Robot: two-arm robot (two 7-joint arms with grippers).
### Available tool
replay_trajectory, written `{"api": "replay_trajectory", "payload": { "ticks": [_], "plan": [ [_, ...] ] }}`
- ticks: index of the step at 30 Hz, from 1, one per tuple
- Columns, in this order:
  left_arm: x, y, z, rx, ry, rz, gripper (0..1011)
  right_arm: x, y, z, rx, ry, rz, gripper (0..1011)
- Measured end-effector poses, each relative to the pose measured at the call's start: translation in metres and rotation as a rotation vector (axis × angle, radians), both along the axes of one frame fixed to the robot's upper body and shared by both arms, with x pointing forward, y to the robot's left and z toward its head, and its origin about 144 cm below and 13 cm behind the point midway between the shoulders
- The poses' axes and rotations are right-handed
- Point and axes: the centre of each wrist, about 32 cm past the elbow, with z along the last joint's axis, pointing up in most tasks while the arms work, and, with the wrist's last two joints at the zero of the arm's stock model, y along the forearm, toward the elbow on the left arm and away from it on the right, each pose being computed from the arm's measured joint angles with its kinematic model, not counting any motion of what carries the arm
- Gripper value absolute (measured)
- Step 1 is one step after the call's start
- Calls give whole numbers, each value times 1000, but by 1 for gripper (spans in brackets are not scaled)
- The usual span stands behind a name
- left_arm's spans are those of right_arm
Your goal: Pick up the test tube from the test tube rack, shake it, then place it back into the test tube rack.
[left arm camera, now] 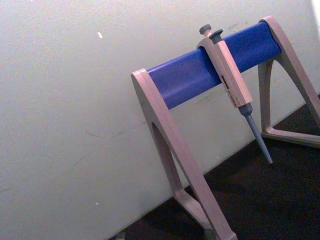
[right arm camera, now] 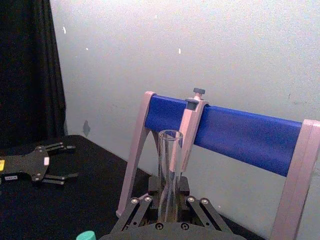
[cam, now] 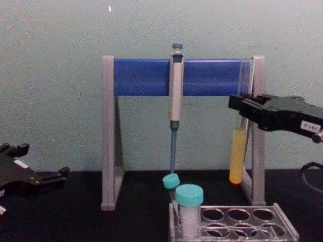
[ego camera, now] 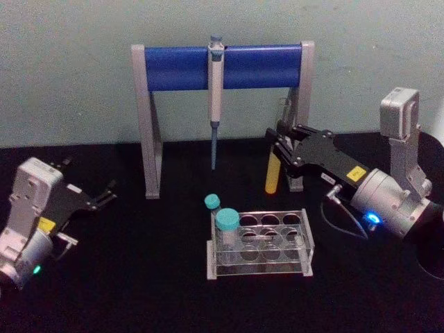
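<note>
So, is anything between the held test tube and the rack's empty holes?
Nothing visible. The right gripper holds the test tube upright behind the test tube rack, whose right holes are open; two teal-capped vials stand at its left end. Left gripper idles far left.

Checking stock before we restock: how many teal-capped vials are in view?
2. The front vial stands at the rack's left end; the rear vial is just behind it. None seems hidden.

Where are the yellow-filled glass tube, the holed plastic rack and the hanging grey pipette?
Slim clear glass test tube point(cam: 237, 156): chest view, yellow-filled lower part.
Low translucent plastic test tube rack point(ego camera: 308, 239): head view, right end wall.
Grey pipette point(ego camera: 216, 83): head view, body.
</note>
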Motion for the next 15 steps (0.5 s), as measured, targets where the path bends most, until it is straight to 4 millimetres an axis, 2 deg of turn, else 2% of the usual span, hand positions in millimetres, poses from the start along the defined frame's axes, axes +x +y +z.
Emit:
{"api": "replay_trajectory", "payload": {
  "ticks": [15],
  "plan": [
    [0, 0, 0, 0, 0, 0, 1010, -4, -4, 3, -5, -1, -14, 223]
  ]
}}
